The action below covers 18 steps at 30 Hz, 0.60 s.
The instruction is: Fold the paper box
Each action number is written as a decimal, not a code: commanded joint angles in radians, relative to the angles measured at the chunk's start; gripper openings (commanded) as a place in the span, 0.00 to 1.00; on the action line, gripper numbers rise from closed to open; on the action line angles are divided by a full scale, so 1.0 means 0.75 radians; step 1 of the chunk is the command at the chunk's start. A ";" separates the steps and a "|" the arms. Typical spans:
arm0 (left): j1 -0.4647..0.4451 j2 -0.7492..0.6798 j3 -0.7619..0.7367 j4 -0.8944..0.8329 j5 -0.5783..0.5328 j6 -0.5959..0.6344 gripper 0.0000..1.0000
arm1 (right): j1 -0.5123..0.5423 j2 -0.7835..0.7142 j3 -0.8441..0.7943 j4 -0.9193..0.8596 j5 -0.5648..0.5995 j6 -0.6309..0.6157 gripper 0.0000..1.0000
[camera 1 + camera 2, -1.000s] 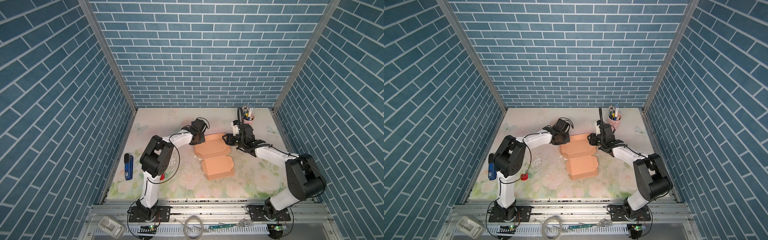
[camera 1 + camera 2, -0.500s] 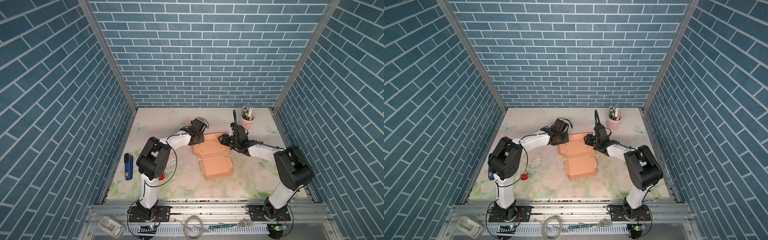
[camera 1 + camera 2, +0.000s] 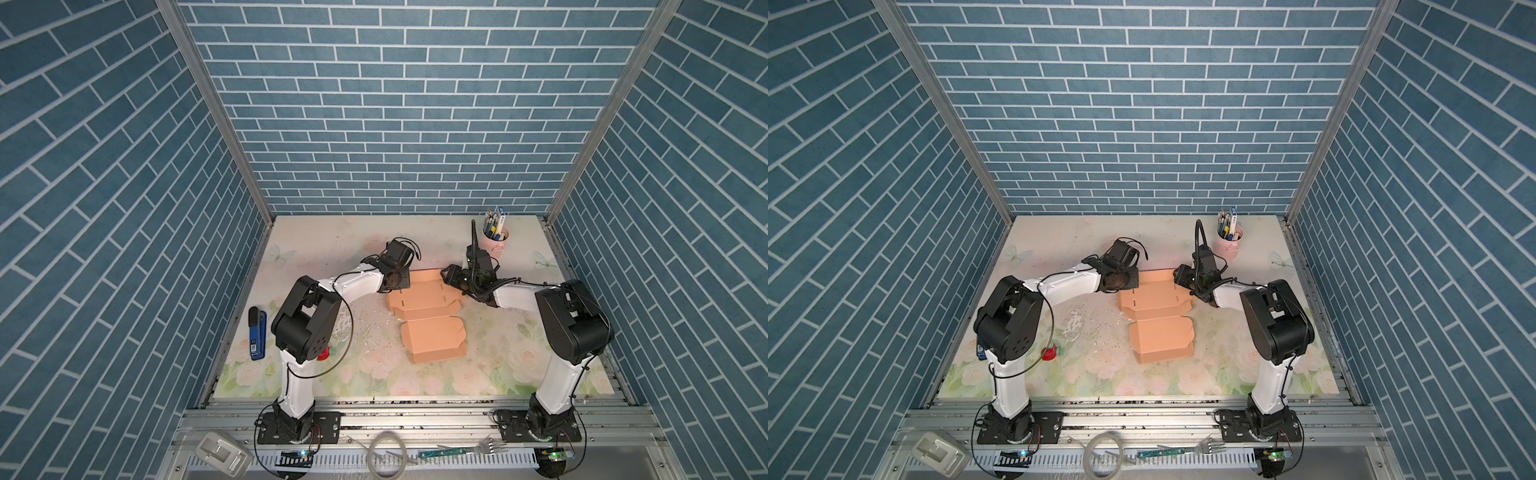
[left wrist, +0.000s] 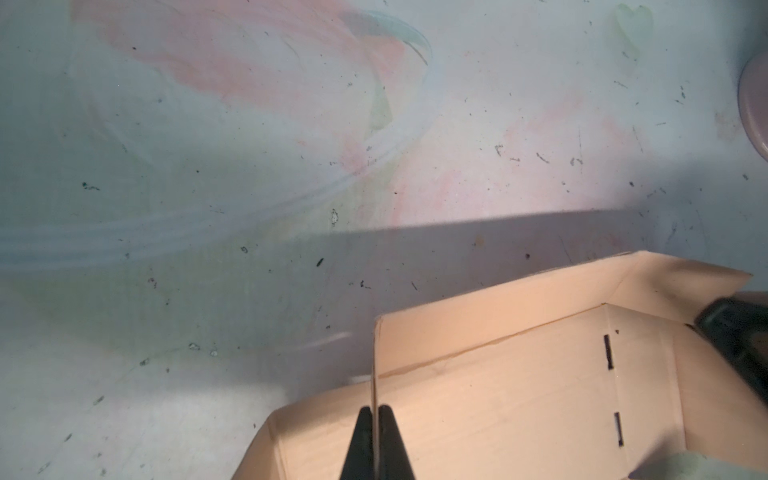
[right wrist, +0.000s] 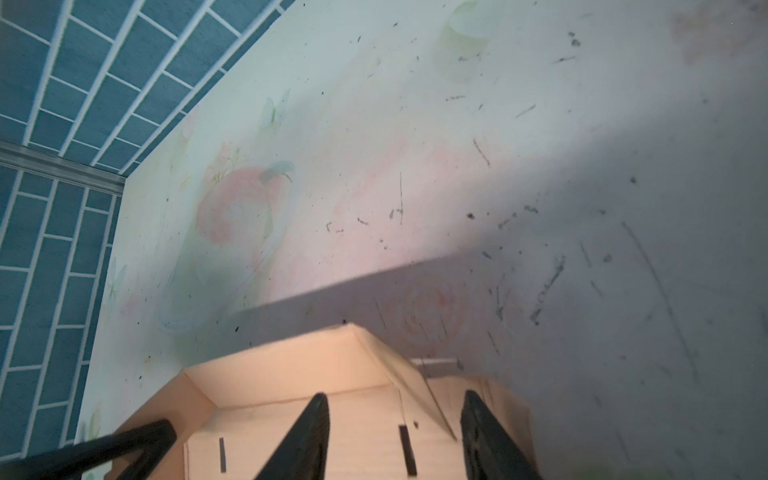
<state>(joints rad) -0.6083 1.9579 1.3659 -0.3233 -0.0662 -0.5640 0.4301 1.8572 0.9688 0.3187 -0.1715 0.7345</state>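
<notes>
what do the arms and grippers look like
The left arm and right arm have white links between bulky black joint housings, on black base plates. Black cables arc off them. The left gripper and right gripper have slim, black, tapered fingers.

Brightly and evenly lit from overhead in both top views; sharp throughout, with only faint, soft shadow just beside the paper box (image 3: 422, 297). Slightly bowed toward the frame edges. Dimmer and cool-tinted in both wrist views, yet glowing warm on the box's inner walls. Hard-edged dark shadow across the table (image 4: 457, 257) just beyond the box, paler farther beyond it. Blurred black on the left gripper (image 4: 376, 409) and right gripper (image 5: 395, 397), over the box.
</notes>
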 commanded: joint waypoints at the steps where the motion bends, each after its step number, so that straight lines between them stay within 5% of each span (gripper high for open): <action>1: -0.018 -0.040 -0.003 -0.026 -0.032 0.047 0.00 | -0.002 0.030 0.050 0.061 0.013 -0.029 0.52; 18: -0.019 -0.029 0.011 -0.025 -0.043 0.060 0.00 | 0.158 -0.008 0.060 0.045 0.073 -0.048 0.48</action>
<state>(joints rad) -0.6186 1.9579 1.3663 -0.3283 -0.0887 -0.5331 0.5385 1.8683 0.9928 0.3454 -0.1478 0.6987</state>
